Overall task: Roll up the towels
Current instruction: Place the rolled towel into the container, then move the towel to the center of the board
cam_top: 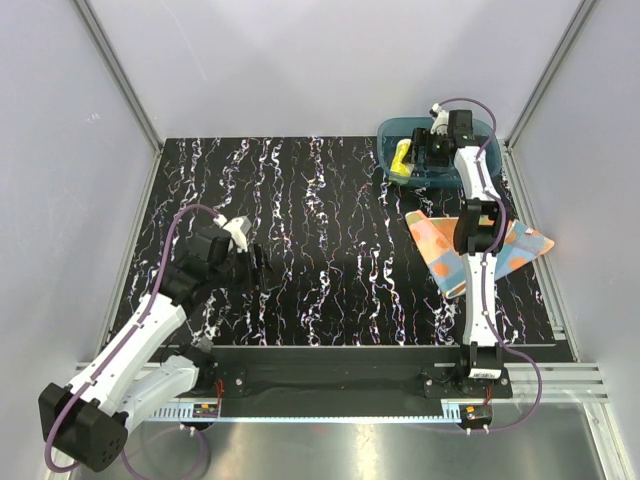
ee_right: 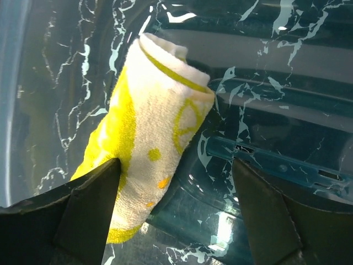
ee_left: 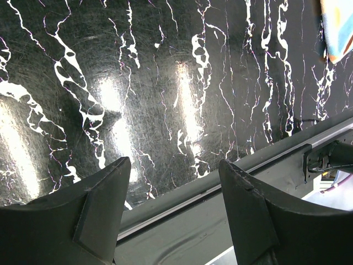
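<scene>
Yellow lemon-print rolled towel (ee_right: 154, 132) in teal translucent plastic tub (ee_right: 287, 110); right jaws, left jaws both spread; we should lift straight up, avoiding snags.

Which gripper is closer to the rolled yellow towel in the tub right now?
Right. The right gripper is at the teal tub, open, with the yellow towel right in front of it. The left gripper is open over the table, far across to the left.
</scene>
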Tool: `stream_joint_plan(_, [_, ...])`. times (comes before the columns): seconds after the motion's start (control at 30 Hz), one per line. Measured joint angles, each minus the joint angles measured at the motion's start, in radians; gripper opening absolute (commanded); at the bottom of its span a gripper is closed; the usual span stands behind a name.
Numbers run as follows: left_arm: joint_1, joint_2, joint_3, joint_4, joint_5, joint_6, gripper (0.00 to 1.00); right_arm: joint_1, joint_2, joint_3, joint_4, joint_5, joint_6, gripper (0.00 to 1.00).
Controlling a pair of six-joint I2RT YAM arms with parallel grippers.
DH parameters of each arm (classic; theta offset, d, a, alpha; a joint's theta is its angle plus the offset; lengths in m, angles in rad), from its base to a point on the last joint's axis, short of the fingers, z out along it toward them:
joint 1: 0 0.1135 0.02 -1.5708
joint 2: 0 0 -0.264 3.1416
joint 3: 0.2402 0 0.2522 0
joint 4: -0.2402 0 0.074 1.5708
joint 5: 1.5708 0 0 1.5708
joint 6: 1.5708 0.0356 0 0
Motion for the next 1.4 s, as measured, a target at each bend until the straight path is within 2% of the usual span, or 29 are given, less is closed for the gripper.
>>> stream_joint_plan(0.4, [0.000,0.000,0.000,0.000,0.000,0.003,0.70,0.014,-0.121,-0.158,0.000,0.148,-0.013,0.97])
stream_joint_plan(0.73, [0.000,-0.009,0.000,0.000,0.000,0.003,0.70,0.014,-0.229,-0.194,-0.016,0.161,-0.009,0.98])
stream_joint_plan(0.83, [0.000,-0.009,0.000,0.000,0.000,0.003,0.70,0.014,-0.273,-0.240,-0.018,0.161,0.001,0.90])
stream_joint_plan(1.0, [0.000,-0.014,0.000,0.000,0.000,0.003,0.70,0.014,-0.347,-0.325,-0.021,0.156,0.043,0.57])
stream_joint_plan(1.07, [0.000,-0.018,0.000,0.001,0.000,0.003,0.70,0.014,-0.385,-0.380,-0.014,0.156,0.064,0.59])
stream_joint_plan(1.1, [0.000,-0.019,0.000,0.000,0.000,0.003,0.70,0.014,-0.418,-0.433,-0.003,0.153,0.075,0.66])
stream_joint_plan(1.13, [0.000,-0.019,0.000,0.001,0.000,0.003,0.70,0.014,-0.459,-0.499,0.008,0.149,0.087,0.68])
stream_joint_plan(1.3, [0.000,-0.020,0.000,0.001,0.000,0.004,0.70,0.016,-0.686,-0.793,0.047,0.165,0.127,0.72])
stream_joint_plan(1.33, [0.000,-0.020,0.000,0.000,0.000,0.004,0.70,0.016,-0.737,-0.838,0.045,0.178,0.138,0.76])
stream_joint_plan(1.4, [0.000,-0.021,0.000,0.001,0.000,0.007,0.70,0.017,-0.838,-0.911,0.046,0.218,0.164,0.76])
